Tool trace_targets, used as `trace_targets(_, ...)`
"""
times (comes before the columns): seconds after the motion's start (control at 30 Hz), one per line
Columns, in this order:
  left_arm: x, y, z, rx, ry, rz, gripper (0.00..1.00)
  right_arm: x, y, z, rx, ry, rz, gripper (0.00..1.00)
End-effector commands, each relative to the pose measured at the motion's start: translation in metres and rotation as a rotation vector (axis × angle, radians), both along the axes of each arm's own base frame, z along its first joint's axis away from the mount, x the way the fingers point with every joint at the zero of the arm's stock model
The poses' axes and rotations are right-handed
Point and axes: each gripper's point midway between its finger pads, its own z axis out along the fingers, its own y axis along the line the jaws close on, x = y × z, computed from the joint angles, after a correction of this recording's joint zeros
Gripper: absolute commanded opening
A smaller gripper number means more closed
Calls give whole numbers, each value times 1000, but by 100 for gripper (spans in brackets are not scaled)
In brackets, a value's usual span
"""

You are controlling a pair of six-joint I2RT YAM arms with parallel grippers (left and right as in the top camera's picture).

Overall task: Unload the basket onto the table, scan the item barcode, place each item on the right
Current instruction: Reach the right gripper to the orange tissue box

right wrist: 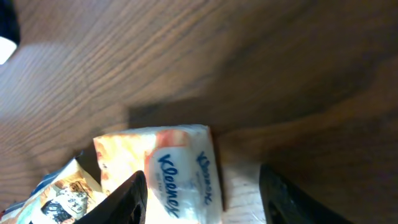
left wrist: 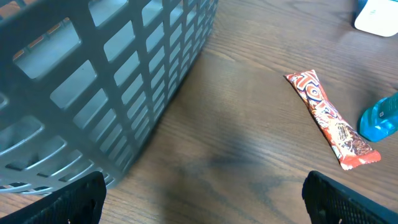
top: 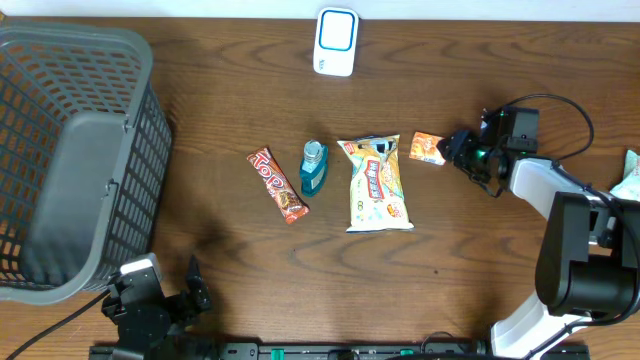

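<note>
Dark wood-grain counter (top: 240,260) is noted, with a pale strip at its far edge. Grey basket (top: 70,150) is set left. Left tool (left wrist: 202,186) is held wide and empty. Red bar (top: 277,184) is marked "Top". White scanner (top: 335,42) is seen far back. Tissue pack (right wrist: 174,165), lettered "Kleenex", is laid right of centre, partly enclosed, ungripped, by the parted right tool (right wrist: 202,190).

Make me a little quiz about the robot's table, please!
1. True or false: the teal bottle lies between the red candy bar and the snack bag.
2. What is the right claw closest to? A) tissue pack B) grey basket C) white scanner
3. What does the left claw hold?
Key: 1 true. 2 A. 3 nothing; it is open.
</note>
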Motion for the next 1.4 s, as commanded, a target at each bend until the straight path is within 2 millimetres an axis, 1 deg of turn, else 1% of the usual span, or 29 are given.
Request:
trace_targets(0.0,0,3,2,4,-7,14,98,-3,10,-6,-6,5,19,58)
trace_targets(0.13,0,3,2,4,-7,14,98,2,13,-3,-41,-33,56,59)
trace_targets(0.2,0,3,2,4,-7,14,98,4,8,-4,-78,-38,43,59)
trace_targets(0.33,0,3,2,4,-7,14,98,7,0,-8,-130,-48,32,52)
trace_targets(0.47,0,3,2,4,-7,14,98,11,0,-17,-145,-58,56,53)
trace_targets(0.53,0,3,2,4,-7,14,98,10,1,-24,-145,-49,61,50)
trace_targets(0.6,0,3,2,4,-7,14,98,6,8,-33,-117,-30,88,45)
trace_targets(0.67,0,3,2,4,-7,14,98,1,21,-41,-71,-26,163,42)
trace_targets(0.73,0,3,2,4,-7,14,98,-4,29,-48,-44,-18,208,33)
trace_targets(0.77,0,3,2,4,-7,14,98,-5,29,-50,-44,-12,207,23)
trace_targets(0.8,0,3,2,4,-7,14,98,-6,28,-52,-43,-4,209,7)
trace_targets(0.83,0,3,2,4,-7,14,98,-8,28,-53,-41,5,208,1)
trace_targets(0.93,0,3,2,4,-7,14,98,-11,36,-50,4,5,230,1)
trace_targets(1.0,0,3,2,4,-7,14,99,-14,42,-46,49,7,243,1)
trace_targets(1.1,0,3,2,4,-7,14,98,-19,48,-32,173,62,176,1)
trace_targets(1.13,0,3,2,4,-7,14,98,-22,51,-24,233,84,153,1)
trace_targets(1.23,0,3,2,4,-7,14,99,-34,63,12,431,130,134,1)
trace_targets(1.37,0,3,2,4,-7,14,98,-50,62,52,557,167,113,1)
